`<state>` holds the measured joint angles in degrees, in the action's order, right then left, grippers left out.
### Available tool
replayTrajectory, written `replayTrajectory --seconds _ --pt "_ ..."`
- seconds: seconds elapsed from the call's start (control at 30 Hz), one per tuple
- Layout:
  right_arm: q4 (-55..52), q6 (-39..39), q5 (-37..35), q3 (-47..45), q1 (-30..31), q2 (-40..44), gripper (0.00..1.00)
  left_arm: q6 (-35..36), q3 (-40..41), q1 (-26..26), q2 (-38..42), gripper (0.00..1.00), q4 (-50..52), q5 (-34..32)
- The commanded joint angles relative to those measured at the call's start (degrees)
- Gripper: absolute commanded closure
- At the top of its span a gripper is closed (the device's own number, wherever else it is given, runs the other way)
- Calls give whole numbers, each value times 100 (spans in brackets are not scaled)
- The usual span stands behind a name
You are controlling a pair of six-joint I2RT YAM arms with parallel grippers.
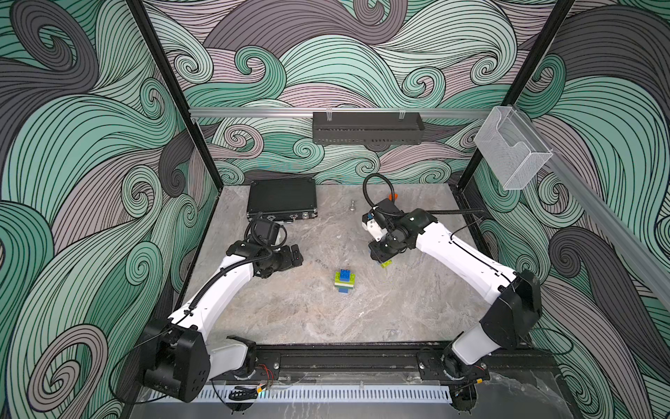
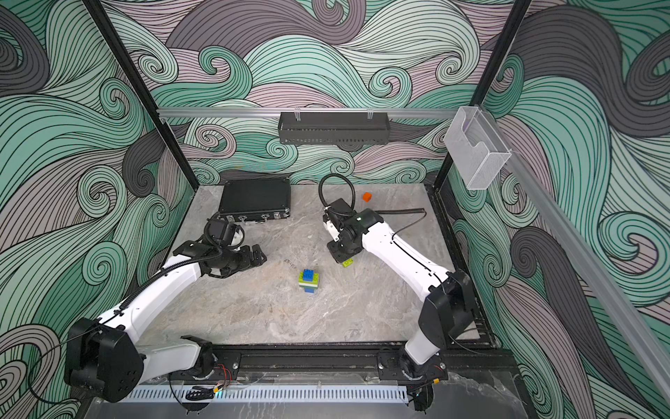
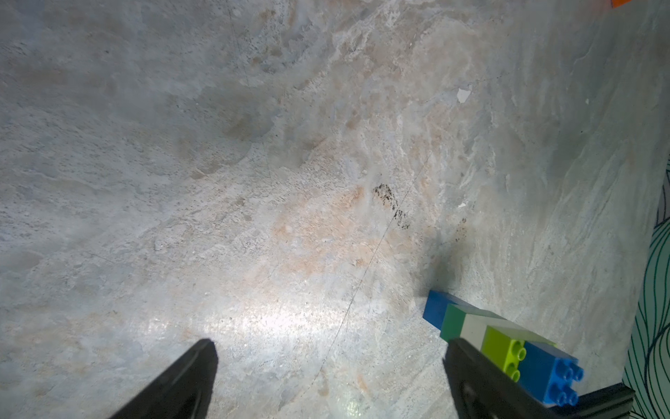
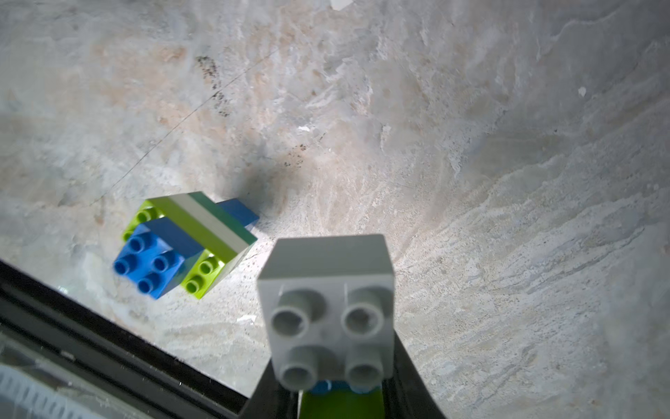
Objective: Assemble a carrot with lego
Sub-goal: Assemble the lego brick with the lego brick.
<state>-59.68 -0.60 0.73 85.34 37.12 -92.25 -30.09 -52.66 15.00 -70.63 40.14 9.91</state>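
The part-built carrot (image 1: 344,281) (image 2: 309,280) is in the middle of the table and appears to stand on its narrow blue end: dark green, white and lime bands, with a blue studded brick on top. It also shows in the right wrist view, carrot (image 4: 192,232), and in the left wrist view, carrot (image 3: 507,344). My right gripper (image 1: 379,255) (image 4: 340,391) hovers to its right, shut on a small lego stack whose grey brick (image 4: 328,290) sits over blue and lime. My left gripper (image 1: 295,255) (image 3: 333,366) is open and holds nothing, left of the carrot.
A black case (image 1: 282,198) lies at the back left. A small metal piece (image 1: 351,206) and an orange cube (image 2: 367,197) sit near the back. A black rail (image 1: 344,359) runs along the table's front edge.
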Motion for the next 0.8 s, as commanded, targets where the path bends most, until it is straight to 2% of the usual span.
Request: replayTrajectory --seconds 0.0,0.47,0.77 --pt "-505 -863 486 326 236 -144 100 114 62 -50 138 1 213 129" --pt "-161 -2990 742 726 1109 -449 100 104 93 -57 147 1 285 134" --pt "-589 -3329 648 1518 1244 -1256 100 135 54 -65 83 1 311 75"
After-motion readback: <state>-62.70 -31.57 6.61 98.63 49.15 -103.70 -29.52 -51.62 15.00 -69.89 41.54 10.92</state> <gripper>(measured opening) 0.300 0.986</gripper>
